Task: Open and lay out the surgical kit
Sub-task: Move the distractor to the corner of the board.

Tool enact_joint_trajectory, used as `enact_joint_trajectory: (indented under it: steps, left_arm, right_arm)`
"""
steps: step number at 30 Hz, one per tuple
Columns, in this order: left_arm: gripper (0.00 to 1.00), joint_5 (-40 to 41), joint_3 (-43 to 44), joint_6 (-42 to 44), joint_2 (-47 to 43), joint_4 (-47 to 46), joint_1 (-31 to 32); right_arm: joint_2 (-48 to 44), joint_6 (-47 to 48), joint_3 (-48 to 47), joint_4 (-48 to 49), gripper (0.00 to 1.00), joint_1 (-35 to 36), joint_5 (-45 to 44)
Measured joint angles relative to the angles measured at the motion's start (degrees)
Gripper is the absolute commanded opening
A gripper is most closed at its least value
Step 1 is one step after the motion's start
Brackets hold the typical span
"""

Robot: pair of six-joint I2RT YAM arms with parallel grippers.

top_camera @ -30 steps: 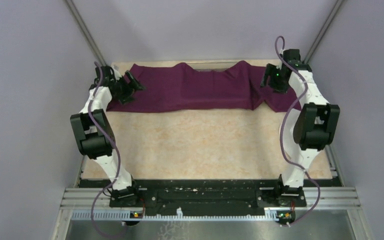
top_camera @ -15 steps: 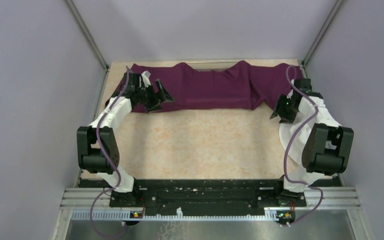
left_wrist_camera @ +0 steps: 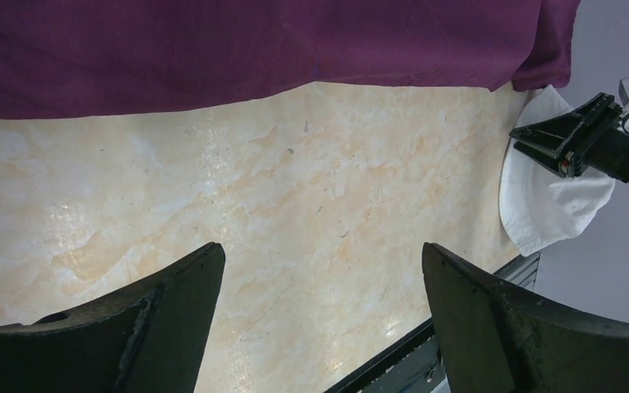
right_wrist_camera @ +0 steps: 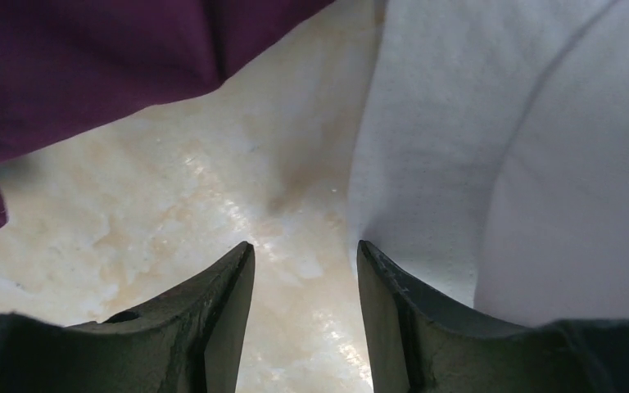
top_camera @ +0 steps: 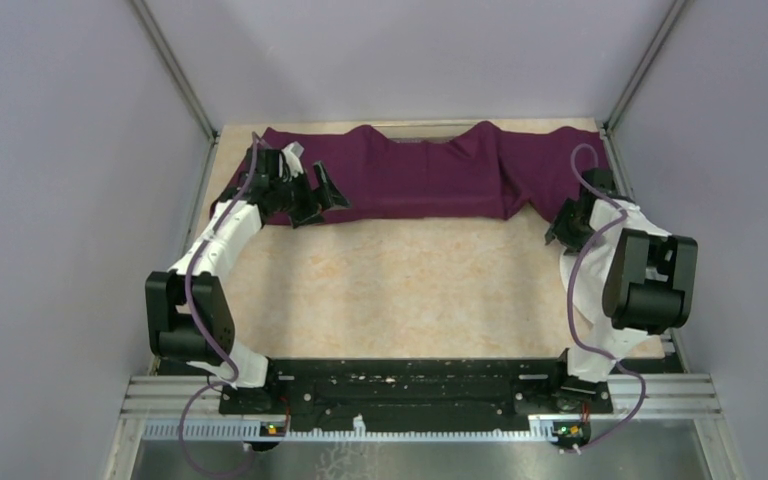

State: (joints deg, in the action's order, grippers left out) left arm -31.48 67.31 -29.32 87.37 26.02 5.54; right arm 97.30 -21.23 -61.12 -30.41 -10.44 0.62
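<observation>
Purple wrap (top_camera: 420,180) bunched along tabletop (top_camera: 410,290) far edge (rest of kit not in view). Left tool (top_camera: 318,200) wide, empty, near far-left corner. Right tool (right_wrist_camera: 305,254) narrow-gapped, nothing gripped, beside white cloth (right_wrist_camera: 459,123). Hem best pinched at both ends, drawn evenly nearward.

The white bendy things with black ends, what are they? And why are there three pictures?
They are two robot arms, the left arm and the right arm, bolted to a table. One picture is taken from above and behind them. The other two come from small cameras on the wrists, looking past the left hand and the right hand. A purple cloth lies bunched along the far edge of the table, and a white cloth lies at the right edge. The left hand is wide open over bare table. The right hand is open too, right beside the white cloth. Neither holds anything.
</observation>
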Motion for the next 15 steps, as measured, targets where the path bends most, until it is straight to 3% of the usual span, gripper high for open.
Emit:
enact_joint_trajectory:
  steps: [8, 15]
  left_arm:
    - [0.98, 0.9, 0.5, 1.7, 0.0, 1.4, 0.4]
    - [0.98, 1.1, 0.5, 2.7, -0.3, 2.2, 0.5]
  right_arm:
    - [-0.3, -2.8, 2.8, 1.6, 0.56, -4.2, -3.9]
    - [-5.8, -3.0, 9.1, 2.5, 0.58, -10.5, -4.9]
